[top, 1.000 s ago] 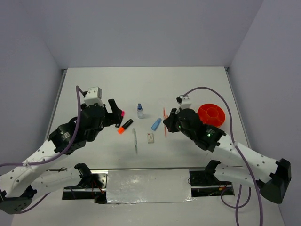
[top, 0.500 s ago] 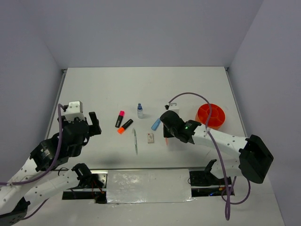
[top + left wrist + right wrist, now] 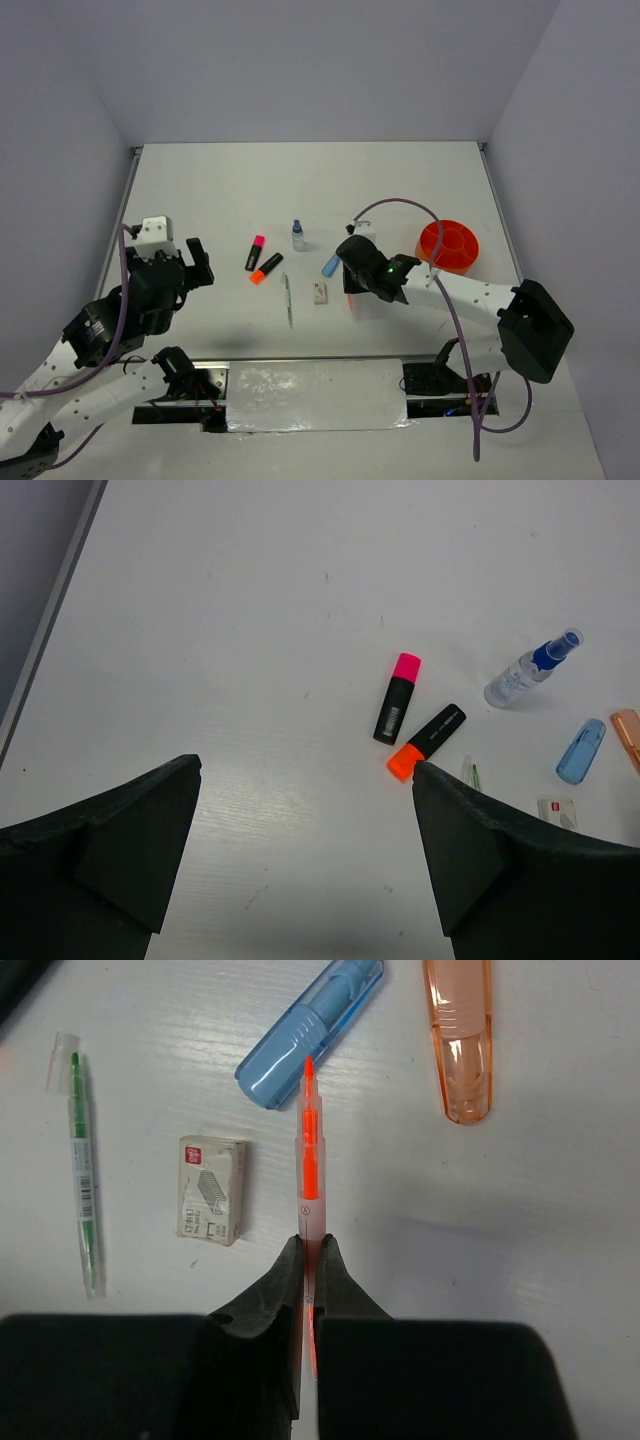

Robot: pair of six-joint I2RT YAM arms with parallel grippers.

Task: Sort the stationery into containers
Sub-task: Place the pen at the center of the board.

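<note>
1. counted on bench point(image 3: 200, 190): two black highlighters, namely one pink-capped highlighter point(image 3: 397, 697) and one orange-capped highlighter point(image 3: 427, 742), lying close together, not touching.
2. counted further: one blue marker point(image 3: 312, 1028), one peach marker point(image 3: 458, 1035), one clear thin pen point(image 3: 82, 1160) with green core, one white block point(image 3: 212, 1190), one blue-capped bottle point(image 3: 297, 236).
3. one orange bowl point(image 3: 448, 246): round, bright, divided inside, at right of bench, well apart from the loose items.
4. right tool point(image 3: 308, 1260): pinched narrow on one thin orange pen point(image 3: 308, 1175), translucent, gripped near its middle, tip towards blue marker, between white block and peach marker.
5. left tool point(image 3: 305, 770): spread wide, holding nothing, over bare bench left of the highlighters.
</note>
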